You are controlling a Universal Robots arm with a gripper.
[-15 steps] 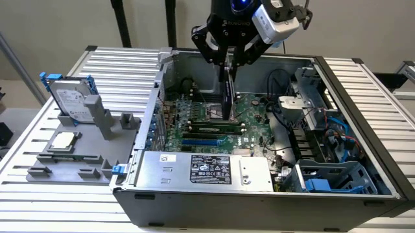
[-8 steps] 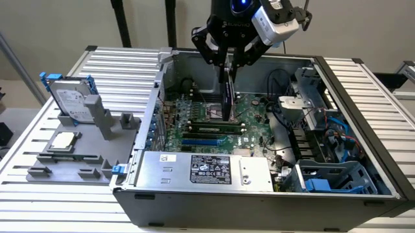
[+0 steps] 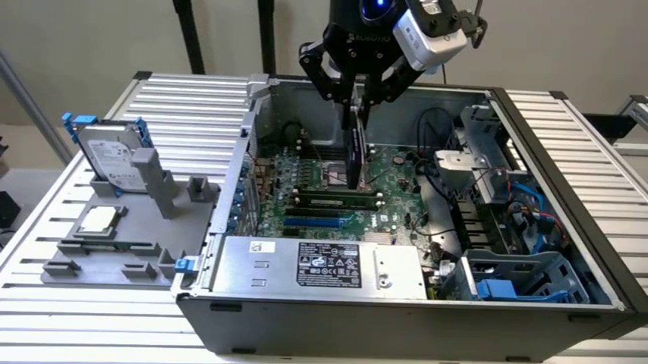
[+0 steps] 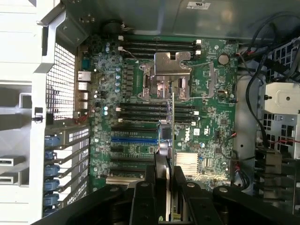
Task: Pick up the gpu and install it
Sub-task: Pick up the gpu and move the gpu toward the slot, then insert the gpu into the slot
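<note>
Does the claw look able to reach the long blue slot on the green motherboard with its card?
Probably yes. The claw holds the thin black card upright over the green motherboard in the open grey case; nothing seems to stand above the long blue slot.

hand (image 3: 356, 97): black, angular | light (image 3: 377, 6): blue | camera (image 3: 430, 34): silver-grey (black cable (image 3: 478, 21))

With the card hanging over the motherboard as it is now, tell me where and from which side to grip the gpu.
Grip the gpu by its upper edge, from straight above, one finger on each flat face, as the gripper does. The card is thin and stands on edge above the motherboard, so its lower edge is free.
</note>
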